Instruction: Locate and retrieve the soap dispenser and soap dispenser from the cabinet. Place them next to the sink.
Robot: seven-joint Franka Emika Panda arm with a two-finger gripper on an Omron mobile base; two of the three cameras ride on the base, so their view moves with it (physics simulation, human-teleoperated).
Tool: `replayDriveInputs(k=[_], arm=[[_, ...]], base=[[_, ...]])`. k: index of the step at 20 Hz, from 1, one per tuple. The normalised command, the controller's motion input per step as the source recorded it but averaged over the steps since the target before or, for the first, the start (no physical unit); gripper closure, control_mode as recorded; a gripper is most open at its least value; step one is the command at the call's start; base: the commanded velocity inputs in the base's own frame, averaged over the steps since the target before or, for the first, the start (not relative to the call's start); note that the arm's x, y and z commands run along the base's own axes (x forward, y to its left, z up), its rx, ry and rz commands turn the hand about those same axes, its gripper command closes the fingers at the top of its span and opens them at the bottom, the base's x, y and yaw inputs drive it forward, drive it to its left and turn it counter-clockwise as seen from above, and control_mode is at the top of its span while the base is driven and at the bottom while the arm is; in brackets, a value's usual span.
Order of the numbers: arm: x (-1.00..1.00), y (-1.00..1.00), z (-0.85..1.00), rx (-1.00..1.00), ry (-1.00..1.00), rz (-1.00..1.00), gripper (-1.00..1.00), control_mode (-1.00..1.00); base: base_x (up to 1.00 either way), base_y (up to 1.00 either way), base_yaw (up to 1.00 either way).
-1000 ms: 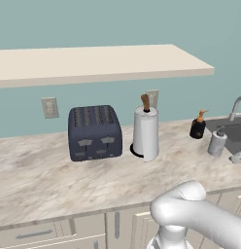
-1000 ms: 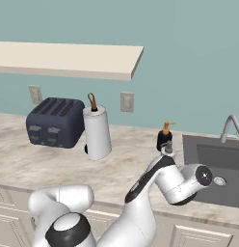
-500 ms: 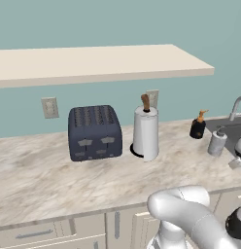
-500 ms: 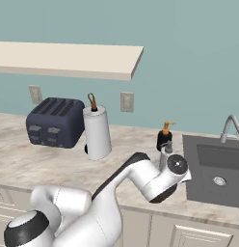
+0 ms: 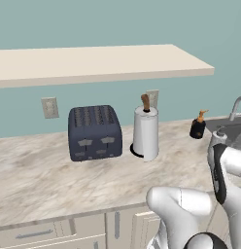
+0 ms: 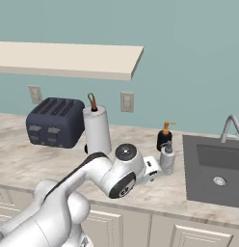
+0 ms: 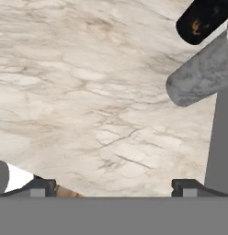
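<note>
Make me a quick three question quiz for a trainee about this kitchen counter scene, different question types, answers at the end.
1. True or false: the black soap dispenser stands on the wall shelf.
2. What stands between the toaster and the sink? A) paper-towel roll B) kettle C) bowl
3. Fill in: the gripper is ____, holding nothing.

Key: 1 false, it stands on the counter beside the grey soap dispenser; 2 A; 3 open.

Even, bright rendered light, sharp throughout, with soft shadows and no glare or edge distortion
</note>
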Motion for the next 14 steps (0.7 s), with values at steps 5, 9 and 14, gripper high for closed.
replayDriveInputs(k=[5, 9, 14], arm=[[0.00, 0.27, 0.12, -0.07, 0.13, -0.07, -1.00, -1.00], [0.01, 0.01, 0.04, 0.18, -0.03, -0.20, -1.00, -1.00], [-0.04, 0.08, 0.28, 0.20, -0.09, -0.30, -1.00, -1.00]], base=[[0.00, 0.00, 0.00], [0.00, 0.00, 0.00], [0.00, 0.00, 0.00]])
